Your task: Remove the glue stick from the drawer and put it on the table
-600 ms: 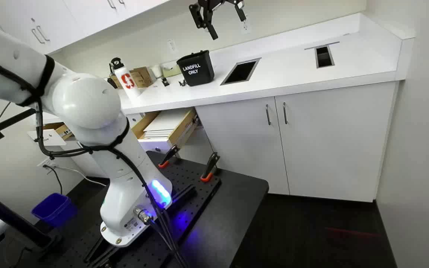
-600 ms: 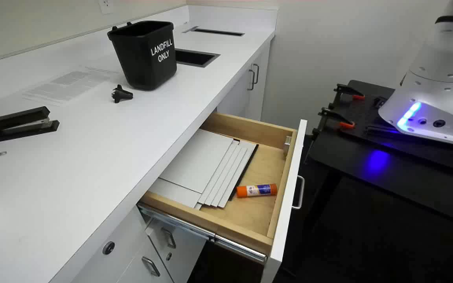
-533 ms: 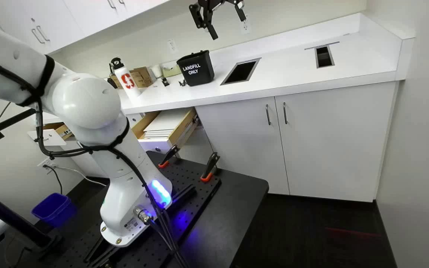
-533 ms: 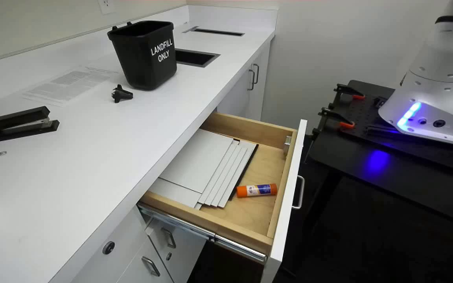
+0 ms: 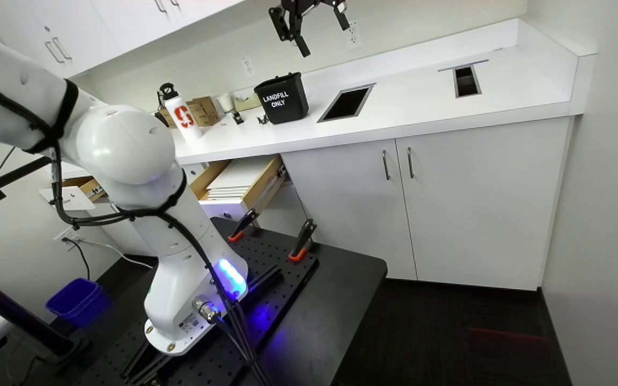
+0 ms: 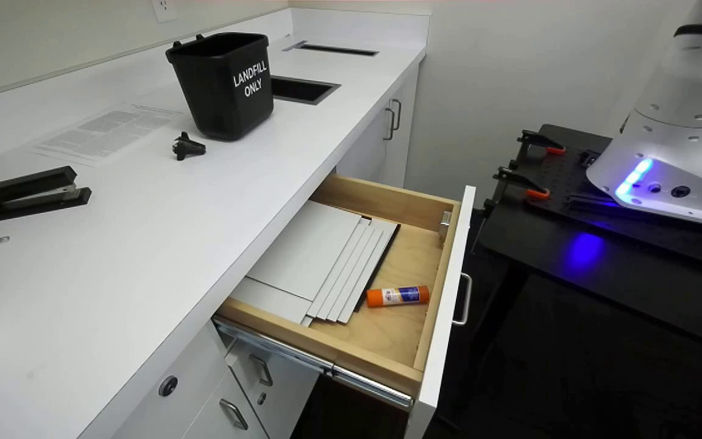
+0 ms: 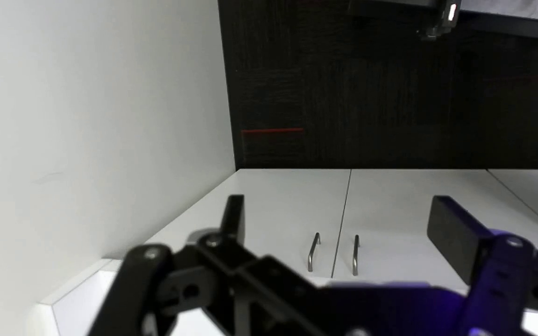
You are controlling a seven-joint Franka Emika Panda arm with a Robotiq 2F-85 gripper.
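An orange glue stick (image 6: 398, 296) with a white and blue label lies on its side in the open drawer (image 6: 411, 259), near the white front panel and beside a stack of grey-white boards. The drawer also shows in an exterior view (image 5: 264, 186), where the glue stick is hidden. The table is the long white countertop (image 6: 144, 262), also seen in an exterior view (image 5: 421, 99). My gripper (image 5: 324, 37) is open and empty, high above the countertop, well apart from the drawer. In the wrist view its fingers stand wide apart (image 7: 336, 212), with cabinet doors beyond.
A black "LANDFILL ONLY" bin (image 6: 223, 85) stands on the countertop by a square opening (image 6: 305, 89). A staple remover (image 6: 188, 146), a stapler (image 6: 22, 192) and a white bottle (image 5: 183, 115) are also there. Cabinet handles (image 5: 386, 164) stick out below.
My gripper has shifted slightly to the left in an exterior view and stays open. The glue stick and the drawer have not moved.
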